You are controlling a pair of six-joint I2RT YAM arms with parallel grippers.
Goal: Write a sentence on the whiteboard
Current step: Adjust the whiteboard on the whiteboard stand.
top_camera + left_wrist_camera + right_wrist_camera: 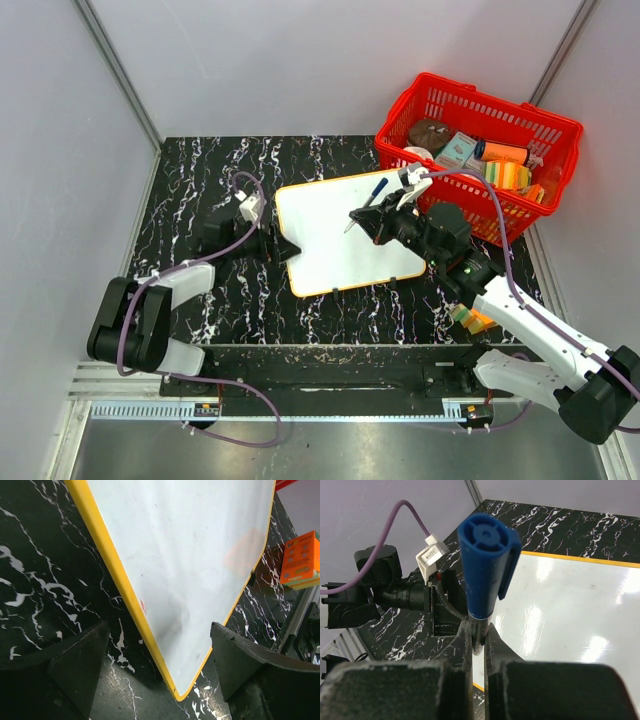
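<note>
- top external: our whiteboard (340, 240) lies blank mid-frame; the whole sentence is left to write.
- right hand (378, 226) clamped on our marker (364, 204).
- left hand (288, 247) apart at its left edge.

whiteboard (330, 250): white, orange-yellow frame | table (200, 170): black, white marbling | basket (560, 165): red | marker (485, 565): blue

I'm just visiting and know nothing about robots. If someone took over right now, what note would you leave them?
Left hand: open, at the whiteboard's left edge, gripping nothing.
Right hand: shut on a blue marker, held over the board.
Whiteboard: flat on the table, blank.
Done: marker is in hand.
Left to do: all the writing.
</note>
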